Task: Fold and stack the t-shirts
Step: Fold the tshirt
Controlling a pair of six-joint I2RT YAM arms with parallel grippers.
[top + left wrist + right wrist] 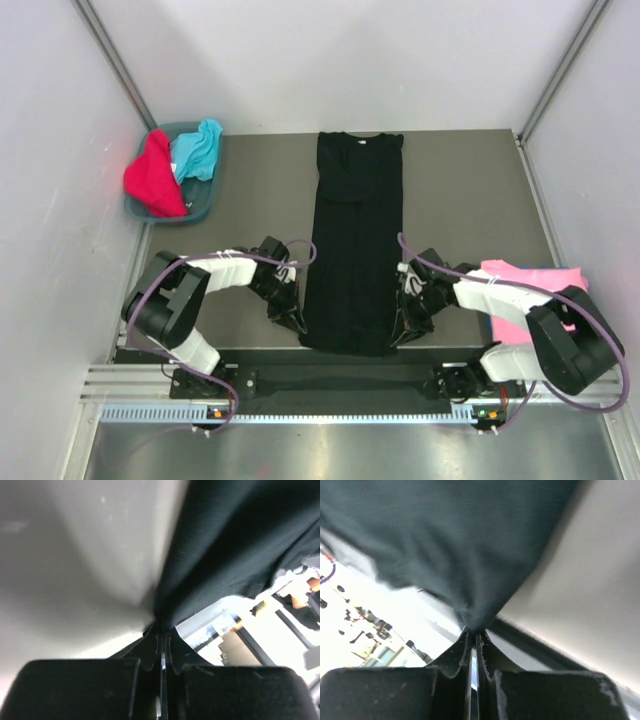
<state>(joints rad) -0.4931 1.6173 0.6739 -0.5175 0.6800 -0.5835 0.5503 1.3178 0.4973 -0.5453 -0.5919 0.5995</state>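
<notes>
The black t-shirt [355, 240] lies as a long narrow strip down the middle of the table, its sides folded in. My left gripper [297, 322] is shut on its near left corner; the black cloth [225, 545] rises from the pinched jaws in the left wrist view. My right gripper [396, 335] is shut on its near right corner, with the cloth [460, 540] bunched at the jaw tips. A pink t-shirt [535, 290] lies folded at the right edge, partly under the right arm. A red t-shirt [153, 177] and a turquoise one [198, 148] lie crumpled in a basket.
The blue-grey basket [205, 207] stands at the table's far left corner. White walls close in the table on the left, back and right. The table's near edge and a metal rail run just on the near side of both grippers.
</notes>
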